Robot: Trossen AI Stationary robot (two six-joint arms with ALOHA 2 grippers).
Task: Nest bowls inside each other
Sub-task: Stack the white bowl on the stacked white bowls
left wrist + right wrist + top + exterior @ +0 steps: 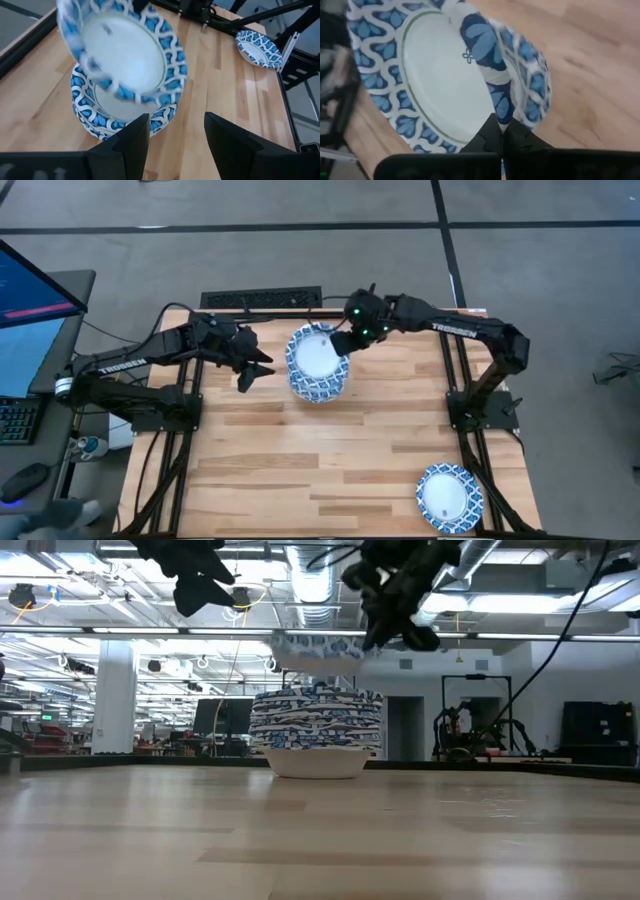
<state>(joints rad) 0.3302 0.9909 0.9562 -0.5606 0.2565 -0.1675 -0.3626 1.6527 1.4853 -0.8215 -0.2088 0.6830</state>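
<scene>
**Right claw holds one bowl above the stack**

Right claw (343,343) is at the far middle of the counter (330,470), pinched shut on the rim of a single bowl (318,352). Right wrist view: the two fingers meet on the patterned rim (496,102), nothing visible between them but the rim. Held bowl is in the air, not touching the stack; low view shows it (318,646) clear above the top of the stack (316,730), roughly level, a gap between them. High view puts it almost straight over the stack (322,388), slightly toward the far edge.

The stack sits on the counter, far-centre, many nested bowls, blue-and-white lattice rims showing as bands in the low view. Exact count cannot be told.

Left claw (256,368) hovers just beside the stack on its left, off the counter surface, fingers partly open, holding nothing. Left wrist view: both dark fingers (134,140) apart with bare wood between them, held bowl (122,50) and stack (100,117) ahead of them.

One more bowl (449,498) lies alone near the counter's near right corner, upright, well apart from the stack; also seen in the left wrist view (258,47).

A keyboard (262,299) lies off the counter's left side.
</scene>
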